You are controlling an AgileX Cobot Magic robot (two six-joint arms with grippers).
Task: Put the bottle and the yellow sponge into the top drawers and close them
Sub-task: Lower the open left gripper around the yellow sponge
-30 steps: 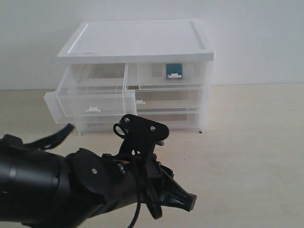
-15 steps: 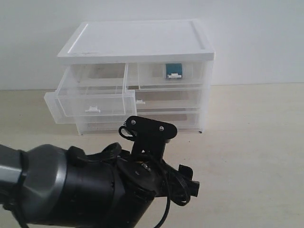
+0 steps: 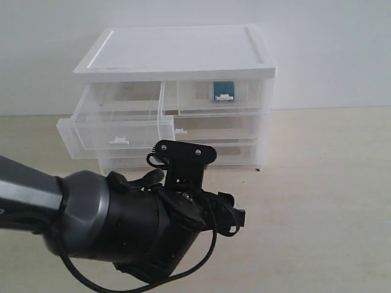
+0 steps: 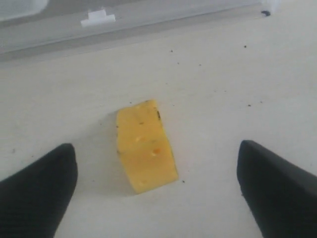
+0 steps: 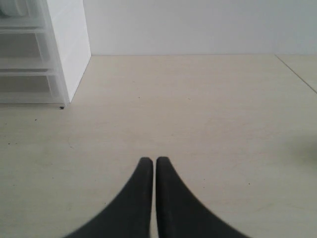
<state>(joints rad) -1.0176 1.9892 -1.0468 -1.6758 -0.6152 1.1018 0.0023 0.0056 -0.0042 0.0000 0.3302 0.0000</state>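
Observation:
The yellow sponge (image 4: 146,146) lies on the table, a wedge-like foam block. My left gripper (image 4: 156,151) hangs over it, open wide, with one black finger (image 4: 42,191) on each side and both well clear of it. In the exterior view my left arm (image 3: 122,226) hides the sponge. Of the top drawers, the left one (image 3: 116,131) is pulled out and the right one (image 3: 201,94) is pushed in. The bottle (image 3: 226,87) shows as a teal label through the right drawer's front. My right gripper (image 5: 151,162) is shut on nothing, high over bare table.
The white-topped cabinet (image 3: 177,52) stands at the back against a white wall, with two full-width drawers under the top pair. A drawer front with a white tab handle (image 4: 97,19) lies just beyond the sponge. The cabinet's side (image 5: 69,49) is ahead of the right gripper.
My left arm has turned and shifted in front of the cabinet, its front end rising from the bottom edge toward mid-frame. The drawers and the bottle have not moved.

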